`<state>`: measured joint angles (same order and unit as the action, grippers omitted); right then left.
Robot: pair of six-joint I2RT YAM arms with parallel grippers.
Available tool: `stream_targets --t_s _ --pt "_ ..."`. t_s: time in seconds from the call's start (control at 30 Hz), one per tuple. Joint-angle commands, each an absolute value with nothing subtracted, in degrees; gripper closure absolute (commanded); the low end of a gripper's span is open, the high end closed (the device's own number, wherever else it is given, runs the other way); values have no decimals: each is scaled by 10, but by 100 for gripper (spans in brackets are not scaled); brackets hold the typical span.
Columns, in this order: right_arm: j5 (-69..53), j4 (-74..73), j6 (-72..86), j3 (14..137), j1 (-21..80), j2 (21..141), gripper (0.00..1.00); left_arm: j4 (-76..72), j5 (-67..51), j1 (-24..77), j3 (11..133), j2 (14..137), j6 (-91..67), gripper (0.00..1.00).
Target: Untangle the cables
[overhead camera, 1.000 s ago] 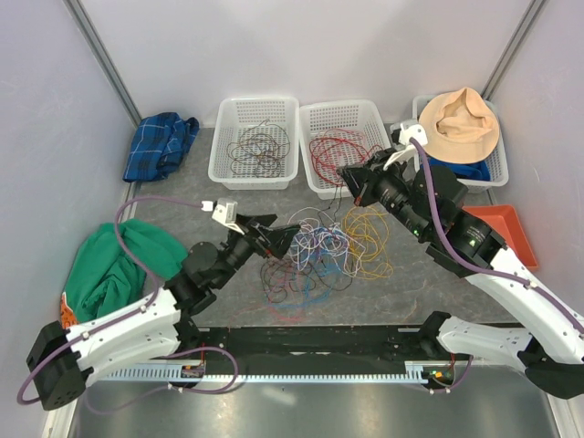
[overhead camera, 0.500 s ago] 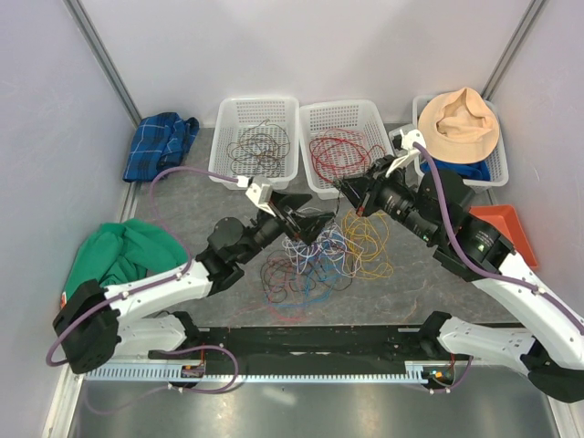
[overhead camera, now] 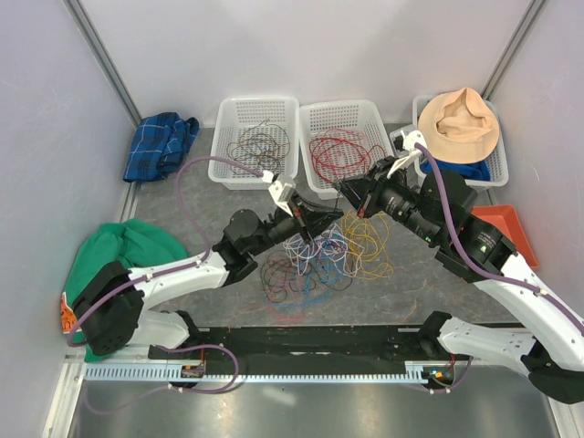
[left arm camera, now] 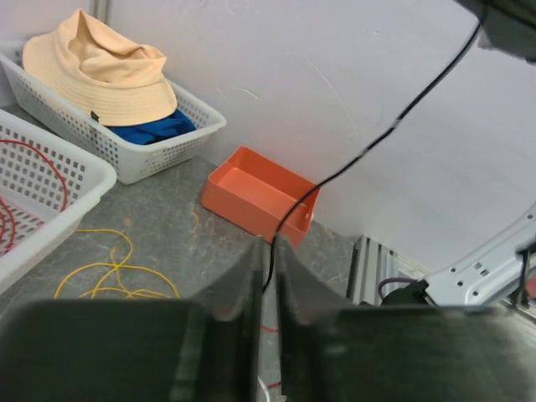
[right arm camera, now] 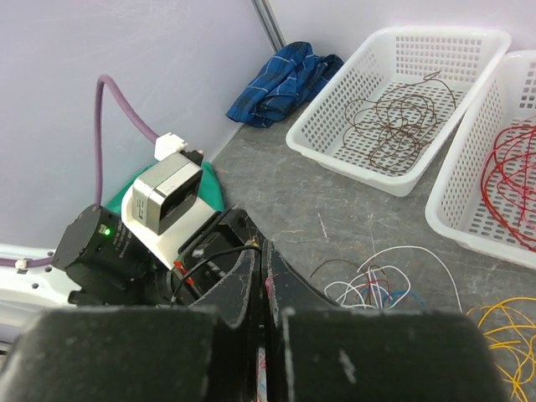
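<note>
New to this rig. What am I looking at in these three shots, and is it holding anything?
Two robot arms are bolted to a table's near edge: left arm, right arm. The overhead picture looks down from behind them; the other two come from a camera on each wrist, looking along its own jaws. On the table: a tangled cable pile, baskets holding brown cables, red cables and a hat, an orange tray, blue cloth, green cloth. Both arms' jaws look closed on one dark cable stretched between them.
</note>
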<state>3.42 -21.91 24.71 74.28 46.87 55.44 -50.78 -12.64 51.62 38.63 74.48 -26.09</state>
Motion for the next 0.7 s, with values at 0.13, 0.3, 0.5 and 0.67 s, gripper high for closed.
stream_targets --t_s 0.13,0.3,0.5,0.67 --pt "76 -214 254 714 469 489 38 -348 -98 517 529 741 -229 98" --pt "142 -243 245 651 469 421 11 -186 -21 516 632 697 -213 98" --pt "165 -225 270 541 469 354 7 -91 -19 516 734 673 -191 98" --pt "116 -143 290 496 469 373 6 -47 -45 516 798 678 -189 98"
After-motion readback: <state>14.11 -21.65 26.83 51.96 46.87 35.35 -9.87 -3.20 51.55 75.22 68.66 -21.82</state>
